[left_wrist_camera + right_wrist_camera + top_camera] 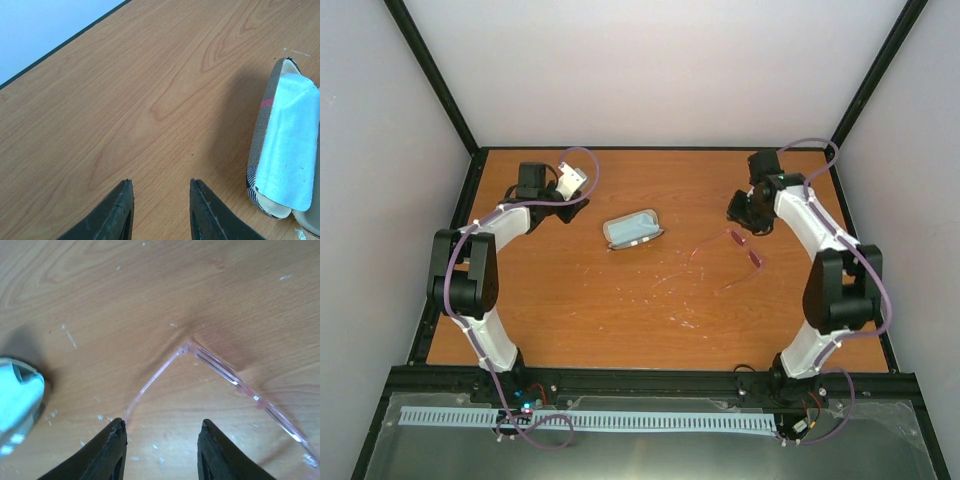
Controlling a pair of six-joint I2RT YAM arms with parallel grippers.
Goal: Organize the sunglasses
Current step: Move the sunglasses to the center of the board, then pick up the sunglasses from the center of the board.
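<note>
Right of the case (633, 229), I see the sunglasses (730, 258) lying unfolded on the table (570, 320), my right gripper (162, 422) spread empty over them, my left gripper (160, 182) spread empty beyond the case's other side.

The sunglasses (751, 255) lay on the wooden counter (580, 300), right of centre, their slim arms spread out toward the left. The right end effector (738, 222) hung just beside the lenses, on their far side. Near the middle sat the case (636, 244) with a pale blue cloth (632, 228) in it, apart from the sunglasses. The left end effector (572, 208) was left of the case, near it but not touching.
</note>
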